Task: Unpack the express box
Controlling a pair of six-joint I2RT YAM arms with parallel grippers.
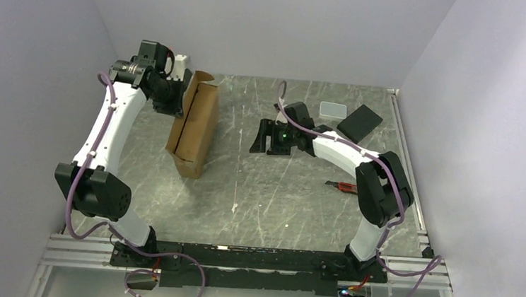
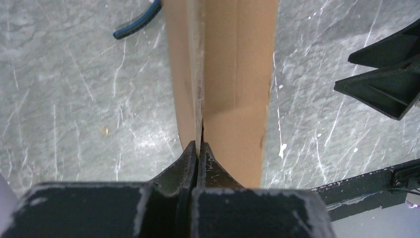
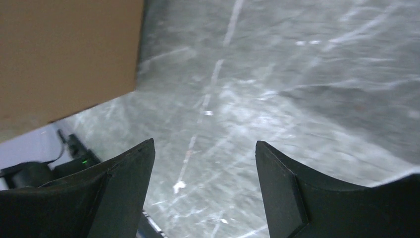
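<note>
The express box (image 1: 194,125) is a flat brown cardboard mailer standing on its edge at the left of the table, tilted. My left gripper (image 1: 177,99) is shut on a cardboard panel about midway along its long left edge; in the left wrist view the fingertips (image 2: 199,147) pinch the thin cardboard edge of the box (image 2: 233,74). My right gripper (image 1: 261,135) is open and empty, to the right of the box and apart from it. In the right wrist view the open gripper (image 3: 204,148) hovers over bare table, with the box (image 3: 64,54) at upper left.
A black flat block (image 1: 360,122) and a small white-grey case (image 1: 333,110) lie at the back right. A red-handled tool (image 1: 342,187) lies by the right arm. A dark cable (image 2: 136,22) lies left of the box. Walls close the left, back and right sides.
</note>
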